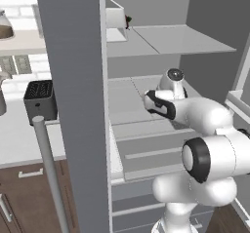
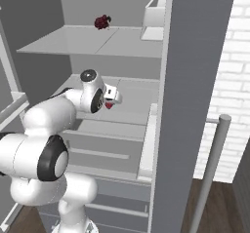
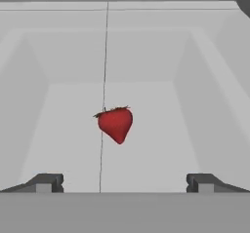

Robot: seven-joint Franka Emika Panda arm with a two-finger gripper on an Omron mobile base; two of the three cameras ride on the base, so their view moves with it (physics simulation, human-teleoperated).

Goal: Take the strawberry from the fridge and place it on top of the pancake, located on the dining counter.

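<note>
The strawberry [image 3: 115,124] is a small bright red fruit lying on a pale grey middle shelf [image 2: 134,93] of the open fridge [image 1: 73,81]. In the hand view it lies a short way ahead of my gripper [image 3: 124,183], nearly centred between the two fingertips. The gripper is open, with nothing between its jaws. In the right base view the strawberry [image 2: 109,105] peeks out just below my hand, which reaches in over that shelf. The pancake and the dining counter are out of view.
A darker maroon lumpy item [image 2: 102,22] sits on the upper shelf, and a white bin is on the fridge door. The fridge's open grey doors [image 2: 195,81] flank the arm on both sides. A black toaster [image 1: 40,98] stands on the wall counter at left.
</note>
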